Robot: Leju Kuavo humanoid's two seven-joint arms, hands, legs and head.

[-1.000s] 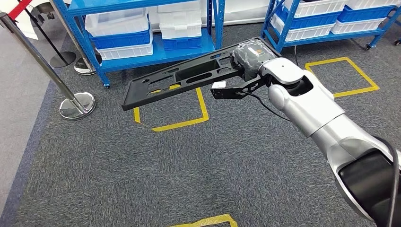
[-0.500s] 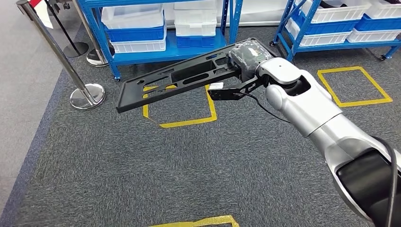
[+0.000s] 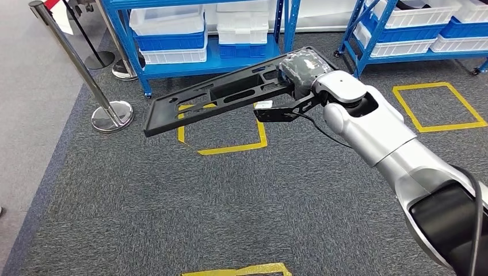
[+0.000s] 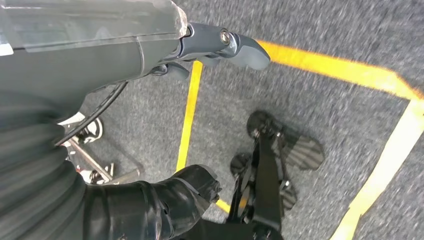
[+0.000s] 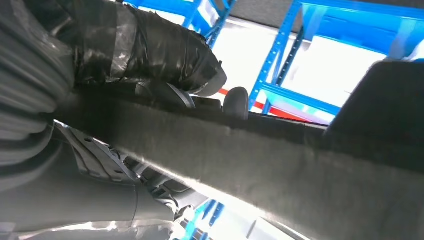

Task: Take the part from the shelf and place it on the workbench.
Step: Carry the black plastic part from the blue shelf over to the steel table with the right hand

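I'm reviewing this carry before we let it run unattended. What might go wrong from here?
The right hand grips the long black part at one end only, so it may sag or twist loose. Its free end sticks out toward the stanchion and blue shelf; a turn might clip either.

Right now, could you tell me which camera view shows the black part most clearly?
The head view: the black part shows whole, a long slotted panel held by the right hand above the carpet. The right wrist view shows its edge close up; the left wrist view looks at the floor.
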